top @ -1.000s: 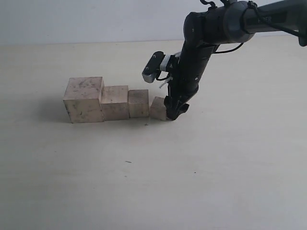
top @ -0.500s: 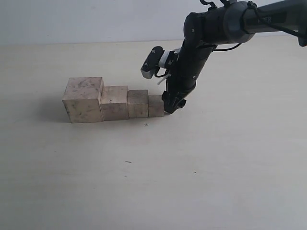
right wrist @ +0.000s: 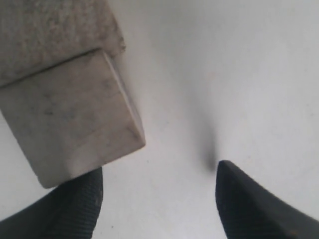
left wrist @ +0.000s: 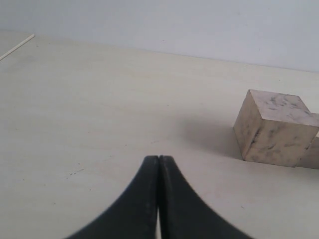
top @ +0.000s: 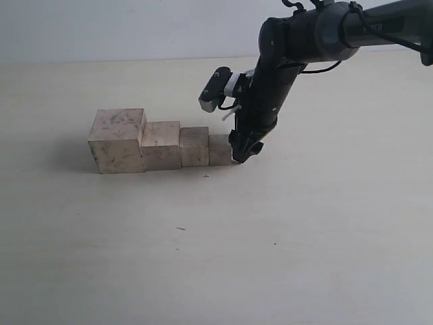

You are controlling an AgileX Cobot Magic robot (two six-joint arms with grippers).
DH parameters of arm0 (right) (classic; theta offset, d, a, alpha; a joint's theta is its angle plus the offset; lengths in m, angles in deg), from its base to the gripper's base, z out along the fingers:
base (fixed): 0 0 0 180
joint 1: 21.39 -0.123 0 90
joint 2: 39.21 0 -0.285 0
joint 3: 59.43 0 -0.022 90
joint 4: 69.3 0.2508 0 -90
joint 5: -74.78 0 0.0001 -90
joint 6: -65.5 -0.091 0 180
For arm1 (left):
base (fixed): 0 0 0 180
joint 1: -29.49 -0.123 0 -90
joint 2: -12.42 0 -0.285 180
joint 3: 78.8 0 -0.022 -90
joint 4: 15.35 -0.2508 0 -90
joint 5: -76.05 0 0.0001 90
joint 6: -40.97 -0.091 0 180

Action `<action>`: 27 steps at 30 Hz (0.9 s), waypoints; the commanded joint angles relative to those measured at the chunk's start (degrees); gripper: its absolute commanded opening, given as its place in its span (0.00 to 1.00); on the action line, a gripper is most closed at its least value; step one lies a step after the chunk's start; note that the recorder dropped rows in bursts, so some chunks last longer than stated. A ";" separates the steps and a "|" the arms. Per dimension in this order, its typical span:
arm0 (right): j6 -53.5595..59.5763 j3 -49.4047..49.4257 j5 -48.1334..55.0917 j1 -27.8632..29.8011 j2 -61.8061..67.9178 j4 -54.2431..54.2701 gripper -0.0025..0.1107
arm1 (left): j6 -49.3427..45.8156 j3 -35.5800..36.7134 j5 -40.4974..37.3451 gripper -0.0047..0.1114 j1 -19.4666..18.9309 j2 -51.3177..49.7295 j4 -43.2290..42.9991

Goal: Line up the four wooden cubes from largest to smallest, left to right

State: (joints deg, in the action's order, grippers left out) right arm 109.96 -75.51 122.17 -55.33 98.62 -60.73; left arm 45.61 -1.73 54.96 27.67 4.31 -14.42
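Four wooden cubes stand in a touching row, shrinking from left to right: the largest [top: 117,141], the second [top: 161,145], the third [top: 194,146] and the smallest [top: 220,149]. My right gripper [top: 244,152] hangs just right of the smallest cube, open, with only bare table between its fingers. In the right wrist view the smallest cube [right wrist: 75,124] lies beside one finger [right wrist: 75,206], outside the gap, with the third cube [right wrist: 55,35] behind it. My left gripper [left wrist: 158,159] is shut and empty, well apart from the largest cube [left wrist: 276,127]. It does not show in the exterior view.
The pale table [top: 270,244] stretches wide in front of and to the right of the row. The right arm [top: 284,61] reaches in from the upper right, and its wrist camera [top: 216,89] sits above the row's right end.
The smallest cube, angled and apart from the row one second ago, now sits squared up against the third cube. The right gripper moved left with it and has held still since.
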 commanded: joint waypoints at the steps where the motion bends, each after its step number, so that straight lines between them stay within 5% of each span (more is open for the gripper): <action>1: -8.56 -0.24 3.20 -0.06 -2.24 -3.73 0.54 | 0.18 0.14 0.51 0.04 0.24 0.32 0.36; 8: -16.75 -0.24 8.02 -0.06 -8.15 -10.28 0.36 | 0.18 0.14 0.51 0.04 0.24 0.32 0.36; 15: -24.76 -0.24 15.13 -0.06 -15.12 -3.77 0.04 | 0.18 0.14 0.51 0.04 0.24 0.32 0.36; 22: -30.94 0.71 9.09 -0.06 -20.76 0.03 0.02 | 0.18 0.14 0.51 0.04 0.24 0.32 0.36; 27: -38.18 12.21 -3.13 -0.06 -31.07 0.04 0.02 | 0.18 0.14 0.51 0.04 0.24 0.32 0.36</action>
State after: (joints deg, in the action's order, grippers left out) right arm 75.54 -69.27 125.98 -55.33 73.95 -61.11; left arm 45.61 -1.73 54.96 27.67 4.31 -14.42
